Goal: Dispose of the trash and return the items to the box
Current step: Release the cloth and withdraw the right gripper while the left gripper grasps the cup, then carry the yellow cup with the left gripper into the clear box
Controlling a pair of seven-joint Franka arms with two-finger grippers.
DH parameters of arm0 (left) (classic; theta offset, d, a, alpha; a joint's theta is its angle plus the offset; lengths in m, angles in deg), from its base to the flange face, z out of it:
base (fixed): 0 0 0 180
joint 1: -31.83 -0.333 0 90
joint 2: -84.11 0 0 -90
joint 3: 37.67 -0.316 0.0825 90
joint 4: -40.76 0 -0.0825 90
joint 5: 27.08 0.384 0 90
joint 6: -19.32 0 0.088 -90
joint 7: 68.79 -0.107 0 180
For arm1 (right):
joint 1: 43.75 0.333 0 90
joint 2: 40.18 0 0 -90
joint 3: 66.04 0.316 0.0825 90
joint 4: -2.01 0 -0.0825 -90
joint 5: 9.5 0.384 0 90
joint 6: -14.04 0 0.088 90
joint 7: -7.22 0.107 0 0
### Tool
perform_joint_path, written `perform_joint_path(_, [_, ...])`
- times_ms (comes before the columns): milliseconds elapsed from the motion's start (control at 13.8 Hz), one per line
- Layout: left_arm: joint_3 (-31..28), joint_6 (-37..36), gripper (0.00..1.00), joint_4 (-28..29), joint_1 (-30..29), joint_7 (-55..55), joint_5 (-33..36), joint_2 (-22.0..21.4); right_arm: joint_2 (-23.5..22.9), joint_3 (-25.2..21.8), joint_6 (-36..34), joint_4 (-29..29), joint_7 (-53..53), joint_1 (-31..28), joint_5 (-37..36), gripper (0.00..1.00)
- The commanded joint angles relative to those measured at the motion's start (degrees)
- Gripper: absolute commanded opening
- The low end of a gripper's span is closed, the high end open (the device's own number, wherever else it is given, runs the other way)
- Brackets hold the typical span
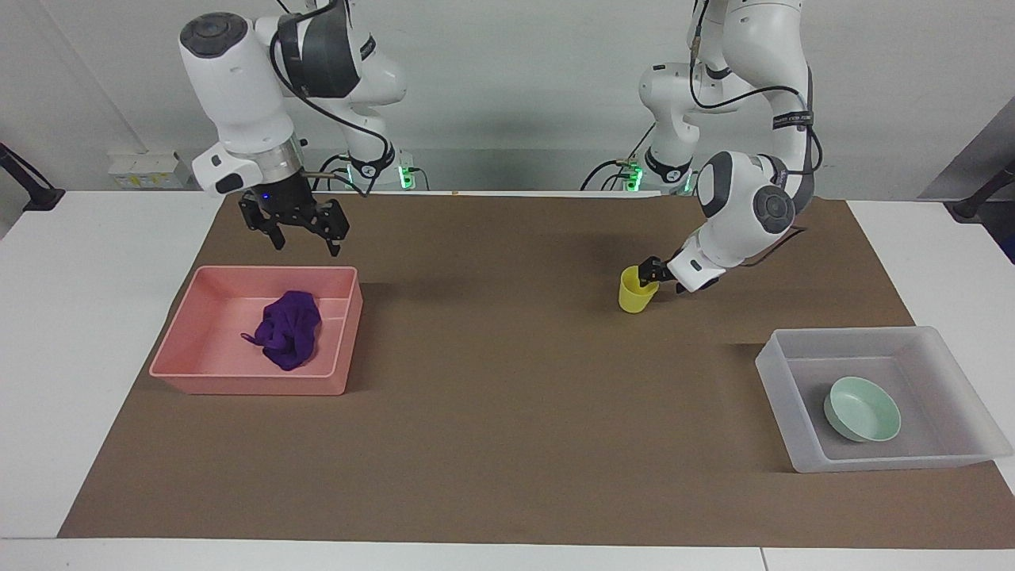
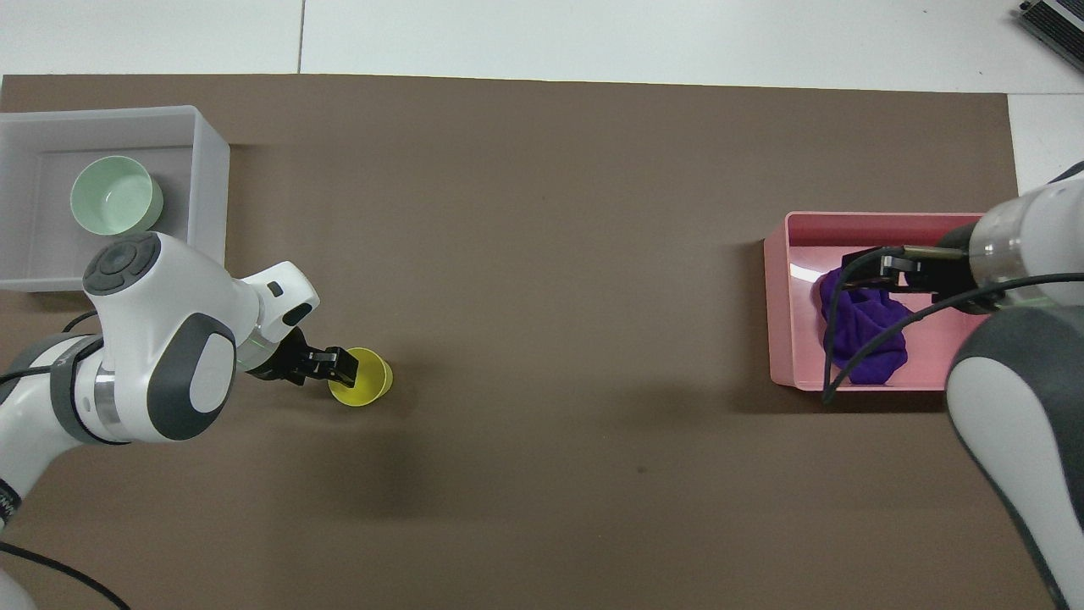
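Right gripper [image 1: 301, 236] hangs spread over the pink tray [image 1: 333, 379] (purple trash [image 1: 287, 328] inside) — left gripper [image 1: 655, 272] straddles the yellow cup [image 1: 637, 290] rim; grip state unclear. Clamp squarely, lift straight — box [image 1: 781, 381] holds the bowl [image 1: 863, 408].

Take twelve o'clock as pointing away from the robots. From the middle of the surface [image 2: 550, 212], the cup [image 2: 370, 383] stands at about nine o'clock. The box [image 2: 212, 152] sits at ten o'clock, near the corner, well apart from the cup. The bowl [image 2: 114, 195] lies in the box. The tray [image 2: 775, 296] sits at three o'clock, and the cloth wad [image 2: 868, 335] lies in it. The left gripper [image 1: 652, 274] is at the cup's rim. The right gripper [image 1: 301, 234] hangs in the air over the tray, jaws apart.
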Motion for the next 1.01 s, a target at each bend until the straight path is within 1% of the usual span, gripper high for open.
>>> perform_joint_path(0, [-0.6, 1.0, 0.00, -0.1, 0.9, 0.0, -1.9, 1.0, -1.1, -0.5, -8.7, 8.6, -3.2, -1.1, 0.6, 1.00])
perform_joint_path(145, [-0.7, -2.9, 0.00, -2.0, 0.7, 0.4, -1.8, 0.8, -1.1, -1.2, -14.3, 12.8, -5.5, -1.7, 0.6, 1.00])
perform_joint_path(217, [-0.8, -4.9, 0.00, -3.8, 0.2, 0.8, -1.9, 0.9, -1.1, -1.3, -16.5, 13.5, -7.5, -2.4, 0.6, 1.00])
perform_joint_path(289, [-1.2, -6.9, 0.00, -5.3, 0.0, 4.0, -1.9, -0.3, -0.4, -1.4, -17.2, 12.6, -8.5, -2.7, 0.7, 1.00])
perform_joint_path(362, [-1.4, -9.4, 0.00, -8.9, -0.1, 9.1, -1.1, -1.5, 0.1, -1.4, -17.7, 12.1, -8.7, -3.1, 0.7, 1.00])
perform_joint_path(434, [-1.5, -12.8, 0.00, -12.8, -0.9, 11.9, -0.2, -1.3, 0.3, -1.3, -17.1, 11.5, -8.7, -2.9, 0.6, 1.00])
perform_joint_path(579, [-1.5, -19.2, 0.00, -19.7, -3.3, 12.7, 4.4, -0.6, 0.5, -1.2, -17.0, 11.0, -8.5, -2.9, 0.4, 1.00])
perform_joint_path(724, [-1.5, -21.9, 0.00, -25.0, -8.0, 12.9, 5.4, -0.5, 0.5, -1.2, -17.2, 11.0, -8.7, -3.0, 0.4, 1.00])
perform_joint_path(868, [-2.2, -21.4, 0.00, -29.9, -16.3, 13.0, 5.4, 0.1, 0.6, -1.2, -17.4, 10.9, -8.7, -2.7, 0.4, 1.00])
perform_joint_path(941, [-2.2, -21.0, 0.00, -32.5, -20.1, 12.7, 5.3, 2.8, 0.6, -1.2, -17.1, 10.9, -8.7, -2.7, 0.4, 1.00])
